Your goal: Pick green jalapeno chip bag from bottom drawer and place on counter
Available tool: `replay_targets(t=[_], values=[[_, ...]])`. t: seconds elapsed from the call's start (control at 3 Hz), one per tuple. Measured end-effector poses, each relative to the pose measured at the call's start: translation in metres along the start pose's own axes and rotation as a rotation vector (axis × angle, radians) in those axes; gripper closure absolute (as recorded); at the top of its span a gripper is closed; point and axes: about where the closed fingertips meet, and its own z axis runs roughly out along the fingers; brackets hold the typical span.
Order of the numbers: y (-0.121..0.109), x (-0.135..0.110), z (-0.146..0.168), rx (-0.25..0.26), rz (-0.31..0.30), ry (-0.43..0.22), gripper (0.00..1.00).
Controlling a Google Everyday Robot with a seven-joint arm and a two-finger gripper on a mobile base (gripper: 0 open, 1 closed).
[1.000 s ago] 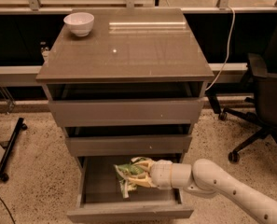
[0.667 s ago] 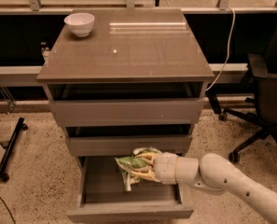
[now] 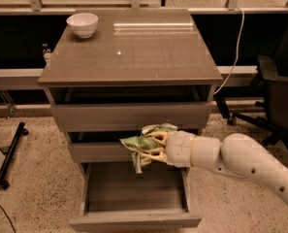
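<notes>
My gripper (image 3: 151,147) is shut on the green jalapeno chip bag (image 3: 142,141), a crinkly green bag with pale patches. It holds the bag in the air in front of the middle drawer, above the open bottom drawer (image 3: 134,217). The bottom drawer is pulled out and its inside shows nothing. The counter (image 3: 148,52) is the glossy grey-brown top of the cabinet, well above the bag. My white arm comes in from the lower right.
A white bowl (image 3: 82,24) stands at the counter's back left corner. A black office chair (image 3: 279,96) stands to the right of the cabinet. A black stand leg (image 3: 10,154) lies on the speckled floor at the left. A cable (image 3: 238,47) hangs at the right.
My gripper has lifted the chip bag up out of the bottom drawer to the height of the middle drawer front. The drawer is now empty.
</notes>
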Motion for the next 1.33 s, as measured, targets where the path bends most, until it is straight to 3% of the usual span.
replay_targets(t=[0.67, 1.33], values=[[-0.085, -0.087, -0.036, 0.133, -0.163, 0.036, 1.00], [-0.089, -0.096, -0.037, 0.126, -0.190, 0.026, 1.00]])
